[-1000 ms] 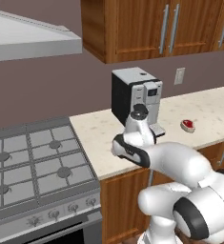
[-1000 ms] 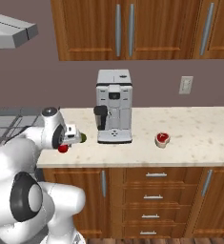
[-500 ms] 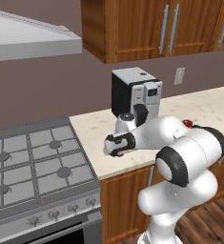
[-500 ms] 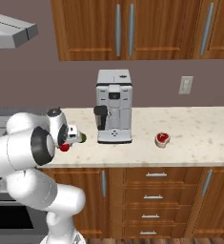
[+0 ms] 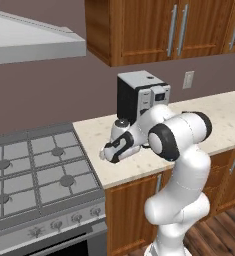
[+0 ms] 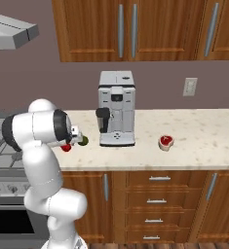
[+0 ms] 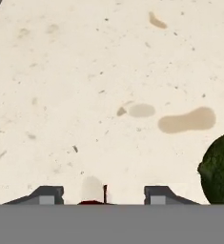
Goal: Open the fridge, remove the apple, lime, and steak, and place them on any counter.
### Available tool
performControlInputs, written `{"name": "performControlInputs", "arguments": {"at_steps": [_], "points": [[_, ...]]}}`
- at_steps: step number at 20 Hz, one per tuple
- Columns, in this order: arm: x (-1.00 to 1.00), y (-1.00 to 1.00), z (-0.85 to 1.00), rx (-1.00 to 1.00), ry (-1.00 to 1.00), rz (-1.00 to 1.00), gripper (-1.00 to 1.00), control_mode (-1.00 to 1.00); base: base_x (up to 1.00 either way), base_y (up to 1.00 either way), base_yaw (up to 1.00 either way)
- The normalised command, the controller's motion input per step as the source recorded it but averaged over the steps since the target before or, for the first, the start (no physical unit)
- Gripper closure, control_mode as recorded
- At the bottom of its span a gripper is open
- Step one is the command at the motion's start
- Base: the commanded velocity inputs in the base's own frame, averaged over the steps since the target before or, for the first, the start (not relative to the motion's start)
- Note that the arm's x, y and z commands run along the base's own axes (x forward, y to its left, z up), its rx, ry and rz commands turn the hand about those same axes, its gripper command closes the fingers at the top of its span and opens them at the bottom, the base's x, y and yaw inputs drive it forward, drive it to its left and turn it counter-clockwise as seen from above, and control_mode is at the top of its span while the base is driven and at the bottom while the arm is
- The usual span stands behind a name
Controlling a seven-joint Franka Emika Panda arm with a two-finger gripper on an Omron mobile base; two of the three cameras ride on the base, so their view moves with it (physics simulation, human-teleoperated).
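Observation:
My gripper point(image 6: 69, 143) hangs low over the cream counter point(image 6: 208, 146), left of the coffee machine, shut on the red apple point(image 6: 65, 148). In the hand view a red sliver of the apple point(image 7: 90, 202) shows between the two fingertips point(image 7: 46, 195), just above the speckled counter point(image 7: 108, 71). The dark green lime point(image 6: 83, 141) lies on the counter right beside the hand, and bulges in at the right edge as the lime point(image 7: 220, 169). The steak point(image 6: 166, 141) rests on the counter right of the machine. From the left, the gripper point(image 5: 104, 155) points down near the stove's edge. The fridge is out of view.
A grey coffee machine point(image 6: 117, 114) stands at the back of the counter, close behind the hand. The gas stove point(image 5: 34, 170) adjoins the counter point(image 5: 224, 120) on the left, under a range hood point(image 5: 29, 42). Wooden wall cabinets point(image 6: 130, 29) hang above.
The arm has folded, its elbow swinging up and round. The hand with the apple has shifted a little toward the stove. Lime and steak lie where they were.

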Motion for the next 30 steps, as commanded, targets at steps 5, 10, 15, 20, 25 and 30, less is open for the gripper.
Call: {"name": "performControlInputs", "arguments": {"at_steps": [5,10,15,20,25,30], "points": [[0.54,0.07,0.01,0.0,-0.02,0.0,-1.0,-1.0,0.0,0.0,0.0],[-0.73,-0.22,0.95,0.09,-0.33,0.0,-1.0,-1.0,0.0,0.0,0.0],[-0.81,-0.4,1.0,0.07,-0.17,0.0,-1.0,-1.0,0.0,0.0,0.0],[-0.97,-0.39,1.0,0.02,-0.01,0.0,-1.0,-1.0,0.0,0.0,0.0],[-1.0,-0.25,1.0,0.0,0.0,0.0,-1.0,-1.0,0.0,0.0,0.0],[-1.0,-0.14,0.93,0.0,0.0,-0.01,-1.0,-1.0,0.0,0.0,0.0]]}}
